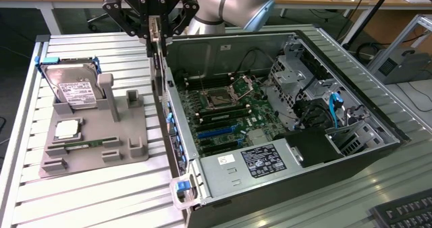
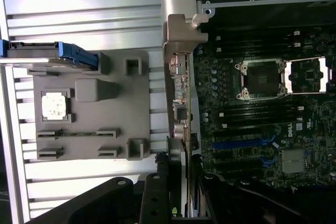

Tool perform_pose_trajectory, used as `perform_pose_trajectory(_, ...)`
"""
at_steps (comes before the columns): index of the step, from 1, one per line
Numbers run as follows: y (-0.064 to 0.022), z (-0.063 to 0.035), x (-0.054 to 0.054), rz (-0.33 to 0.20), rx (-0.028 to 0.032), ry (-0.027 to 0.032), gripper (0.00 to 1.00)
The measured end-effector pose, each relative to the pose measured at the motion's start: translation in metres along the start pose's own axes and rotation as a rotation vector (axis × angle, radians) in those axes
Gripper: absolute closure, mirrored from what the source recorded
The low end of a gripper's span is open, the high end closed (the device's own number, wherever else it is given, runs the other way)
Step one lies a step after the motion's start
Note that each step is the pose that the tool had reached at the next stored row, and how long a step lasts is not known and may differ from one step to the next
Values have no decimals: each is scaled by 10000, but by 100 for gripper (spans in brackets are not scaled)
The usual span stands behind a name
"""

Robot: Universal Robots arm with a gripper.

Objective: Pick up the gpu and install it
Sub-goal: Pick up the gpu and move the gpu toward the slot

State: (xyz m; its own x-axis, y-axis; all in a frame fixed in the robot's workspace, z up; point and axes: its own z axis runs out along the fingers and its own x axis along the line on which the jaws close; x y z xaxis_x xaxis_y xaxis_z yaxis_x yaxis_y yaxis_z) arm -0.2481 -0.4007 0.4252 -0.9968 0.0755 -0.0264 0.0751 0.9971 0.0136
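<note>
At eleven o'clock in the exterior view, the gripper (image 1: 157,31) — pinched tight on the upper edge of the gpu (image 1: 160,66). Held edge-on and upright, hanging at the wall of the open computer case (image 1: 324,192) nearest the fixture, not seated in any slot. Inside the case, toward three o'clock from the card, the motherboard (image 1: 223,111) with its blue slots. Out at nine o'clock, apart from the card, a grey fixture (image 1: 131,129) carrying a hard drive (image 1: 74,89), a processor chip (image 1: 66,130) and a memory stick (image 1: 84,144). From the wrist — silvery bracket of the gpu (image 2: 178,93) running along the case edge, between fixture (image 2: 89,114) and motherboard (image 2: 252,114).
</note>
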Motion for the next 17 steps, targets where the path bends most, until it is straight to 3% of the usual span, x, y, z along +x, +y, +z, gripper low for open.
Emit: perform_pose_trajectory(17,9,4,-120,-3,95,-7,73)
